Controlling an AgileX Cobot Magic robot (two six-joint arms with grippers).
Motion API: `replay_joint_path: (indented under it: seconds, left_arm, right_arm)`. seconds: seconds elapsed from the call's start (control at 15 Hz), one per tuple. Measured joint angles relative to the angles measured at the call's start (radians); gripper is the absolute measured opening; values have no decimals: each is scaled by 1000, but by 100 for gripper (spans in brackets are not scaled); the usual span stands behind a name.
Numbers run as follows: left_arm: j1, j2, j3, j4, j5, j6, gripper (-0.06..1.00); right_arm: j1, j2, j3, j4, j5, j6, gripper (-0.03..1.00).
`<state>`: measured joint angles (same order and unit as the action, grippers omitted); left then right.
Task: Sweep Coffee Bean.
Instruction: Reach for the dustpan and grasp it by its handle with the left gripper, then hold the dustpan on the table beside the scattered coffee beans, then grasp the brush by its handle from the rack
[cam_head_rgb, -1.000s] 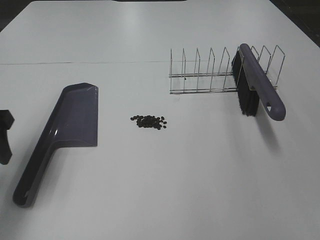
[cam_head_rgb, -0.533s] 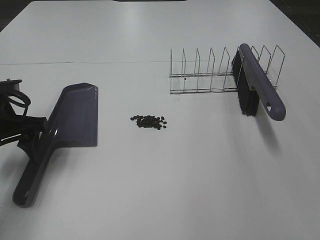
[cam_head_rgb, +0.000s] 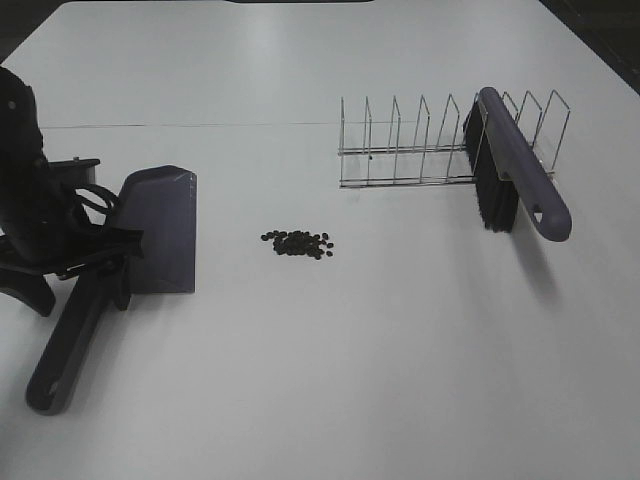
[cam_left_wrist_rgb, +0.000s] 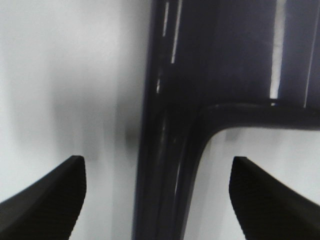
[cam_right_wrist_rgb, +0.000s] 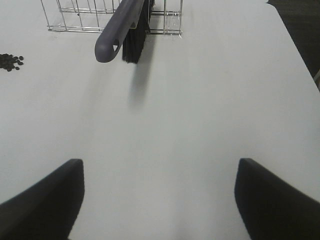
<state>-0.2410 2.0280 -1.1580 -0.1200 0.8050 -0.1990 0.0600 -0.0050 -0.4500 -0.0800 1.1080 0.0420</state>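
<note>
Black ribbed fingers of my left pincer (cam_left_wrist_rgb: 156, 165) stand apart on either side of the dustpan (cam_head_rgb: 160, 225) handle, not yet closed on it. The coffee beans (cam_head_rgb: 298, 243) lie in a small heap just off the dustpan's open lip. My right pincer (cam_right_wrist_rgb: 160, 170) gapes empty, well away from the dustpan, facing the brush (cam_head_rgb: 515, 170) propped in the wire rack (cam_head_rgb: 410, 150). If I clamp off-centre, the smooth handle may twist and swing the lip into the beans, scattering them.

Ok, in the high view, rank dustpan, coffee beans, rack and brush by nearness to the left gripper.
1. Dustpan, handle between the left gripper fingers, far left.
2. Coffee beans, centre.
3. Rack, back right.
4. Brush, resting in the rack, farthest right.
</note>
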Motion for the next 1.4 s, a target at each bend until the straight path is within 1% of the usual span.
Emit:
replay_joint_path:
  seconds: [0.2, 0.27, 0.33, 0.4, 0.6, 0.8, 0.93, 1.07, 1.13, 1.27, 1.4]
  left_arm:
    - [-31, 40, -11, 15, 2, 0, 72]
    - [-34, 43, -14, 25, 3, 4, 69]
    - [-35, 46, -16, 43, 2, 23, 46]
    - [-35, 46, -16, 49, 2, 32, 33]
    - [-37, 47, -16, 54, 0, 55, 34]
    - [-37, 47, -16, 62, 2, 71, 34]
    - [-40, 47, -17, 91, 3, 98, 34]
    - [-40, 47, -21, 150, 9, 121, 34]
    - [-40, 48, -26, 235, 18, 132, 34]
    - [-40, 53, -46, 257, 36, 138, 34]
    - [-40, 63, -71, 262, 64, 139, 34]
  right_arm:
    - [0, 0, 0, 0, 0, 0, 72]
    - [0, 0, 0, 0, 0, 0, 72]
    - [0, 0, -2, 0, 0, 0, 72]
    - [0, 2, -7, -2, 0, 9, 72]
    - [0, 86, -36, -10, -5, 29, 71]
    - [0, 255, -41, -21, -33, 30, 71]
    - [0, 396, -82, -10, -42, 30, 71]
    - [0, 493, -145, -6, -45, 30, 70]
    - [0, 638, -256, -3, -45, 31, 70]
    - [0, 784, -375, 7, -44, 31, 70]
    - [0, 884, -459, 31, -39, 31, 70]
